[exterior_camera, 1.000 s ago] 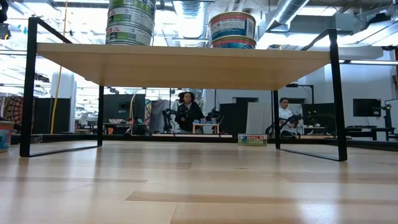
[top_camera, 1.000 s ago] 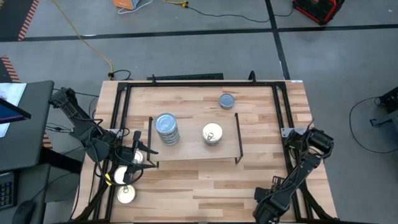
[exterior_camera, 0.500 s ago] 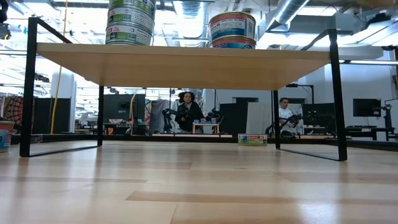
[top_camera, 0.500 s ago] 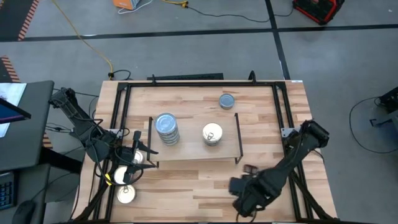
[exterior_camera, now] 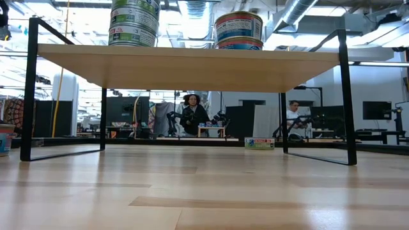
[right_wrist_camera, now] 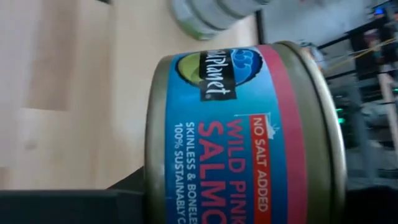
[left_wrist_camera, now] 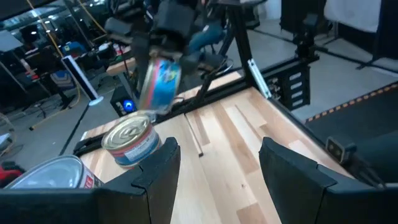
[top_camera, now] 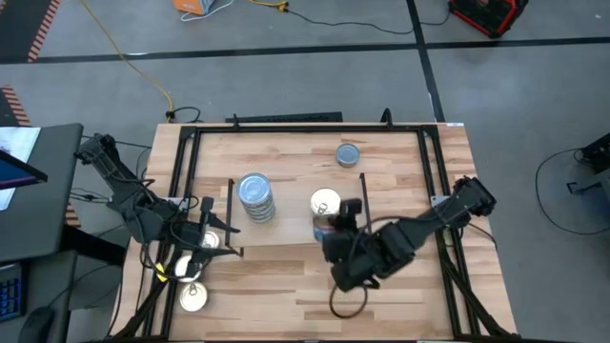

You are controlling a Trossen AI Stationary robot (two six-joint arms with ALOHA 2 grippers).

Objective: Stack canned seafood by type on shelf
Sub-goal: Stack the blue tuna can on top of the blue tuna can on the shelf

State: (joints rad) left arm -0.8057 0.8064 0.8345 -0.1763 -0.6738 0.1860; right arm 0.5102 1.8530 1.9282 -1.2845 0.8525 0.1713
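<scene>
One salmon tin (right_wrist_camera: 242, 134), gripped in the right end effector (top_camera: 329, 227), hangs just beside the silver-lidded stack (top_camera: 325, 203) on the shelf (top_camera: 286, 233), on the stack's near side. Its round axis looks tipped sideways, so it needs levelling before landing. The left end effector (top_camera: 205, 238) waits open off the shelf's left end.

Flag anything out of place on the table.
One blue-grey tin sits alone on the tabletop behind the shelf, off its stack. Three silver-lidded tins lie by the left gripper. Right gripper holds a salmon tin.
</scene>
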